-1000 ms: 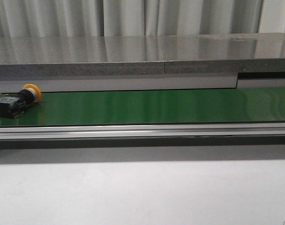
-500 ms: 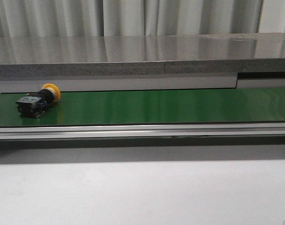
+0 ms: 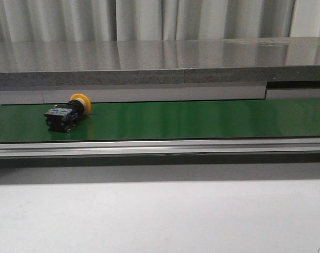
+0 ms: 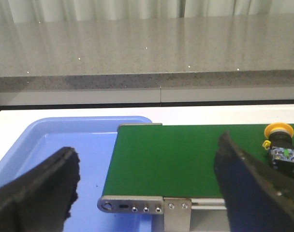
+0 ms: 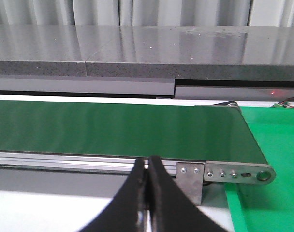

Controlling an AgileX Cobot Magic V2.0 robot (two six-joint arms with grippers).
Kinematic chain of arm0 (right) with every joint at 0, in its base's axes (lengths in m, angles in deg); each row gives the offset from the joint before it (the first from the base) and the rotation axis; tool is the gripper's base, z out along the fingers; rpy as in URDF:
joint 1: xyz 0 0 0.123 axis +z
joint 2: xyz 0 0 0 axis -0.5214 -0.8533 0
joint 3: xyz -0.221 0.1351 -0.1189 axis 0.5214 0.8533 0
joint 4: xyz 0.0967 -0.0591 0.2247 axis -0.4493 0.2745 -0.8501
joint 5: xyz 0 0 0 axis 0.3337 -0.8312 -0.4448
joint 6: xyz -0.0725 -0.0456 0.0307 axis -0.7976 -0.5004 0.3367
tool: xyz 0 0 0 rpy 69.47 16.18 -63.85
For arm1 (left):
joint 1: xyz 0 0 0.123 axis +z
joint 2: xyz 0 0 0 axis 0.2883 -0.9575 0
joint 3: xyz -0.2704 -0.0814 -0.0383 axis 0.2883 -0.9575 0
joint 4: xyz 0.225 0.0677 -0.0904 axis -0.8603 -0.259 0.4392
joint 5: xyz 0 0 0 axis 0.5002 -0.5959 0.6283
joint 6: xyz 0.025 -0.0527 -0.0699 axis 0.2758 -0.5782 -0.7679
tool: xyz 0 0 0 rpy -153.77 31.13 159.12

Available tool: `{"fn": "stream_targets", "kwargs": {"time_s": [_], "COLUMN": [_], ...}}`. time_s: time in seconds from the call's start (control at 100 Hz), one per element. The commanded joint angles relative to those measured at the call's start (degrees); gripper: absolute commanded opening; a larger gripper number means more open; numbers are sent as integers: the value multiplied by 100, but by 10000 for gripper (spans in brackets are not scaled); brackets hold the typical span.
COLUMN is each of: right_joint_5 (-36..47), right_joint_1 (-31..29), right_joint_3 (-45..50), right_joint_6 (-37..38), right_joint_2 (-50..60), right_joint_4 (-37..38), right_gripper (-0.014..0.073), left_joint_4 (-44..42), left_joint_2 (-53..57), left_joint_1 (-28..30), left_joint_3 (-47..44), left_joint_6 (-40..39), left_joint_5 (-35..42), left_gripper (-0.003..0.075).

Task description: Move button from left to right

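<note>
Rightward along the green belt (image 3: pixel 202 118) rides the button (image 3: pixel 68 112); left tool (image 4: pixel 147 186) gapes, right tool (image 5: pixel 147 186) closed.

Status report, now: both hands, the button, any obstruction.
Left hand open, empty. Right hand shut, empty. Button lying on its side on green belt, left part. Nothing blocking the belt rightward.

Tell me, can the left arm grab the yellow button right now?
Probably yes. The left pincer is open and empty, the button lies on its side on the green belt beside one finger, and nothing covers it.
</note>
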Motion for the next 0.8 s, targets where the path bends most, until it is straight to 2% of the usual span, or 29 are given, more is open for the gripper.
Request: {"fn": "stream_targets", "kwargs": {"time_s": [0.0, 0.27, 0.57, 0.65, 0.79], "right_joint_5": [477, 571, 1301, 1112, 107], "right_joint_1": [5, 5, 5, 5, 5], "right_joint_3": [-83, -89, -221, -486, -1292], "right_joint_6": [-9, -9, -9, -9, -9], "right_joint_2": [118, 118, 118, 64, -285], "right_joint_4": [42, 42, 42, -8, -44], "right_gripper": [-67, -67, -67, -67, -67], "left_joint_4": [27, 27, 27, 27, 27], "left_joint_2": [-78, -78, -78, -78, -78], "left_joint_1": [-39, -39, -39, -39, -39], "left_joint_3": [149, 149, 149, 149, 149], "left_joint_6": [-9, -9, -9, -9, -9], "left_joint_5": [246, 209, 209, 209, 209], "left_gripper": [447, -22, -20, -20, -20]}}
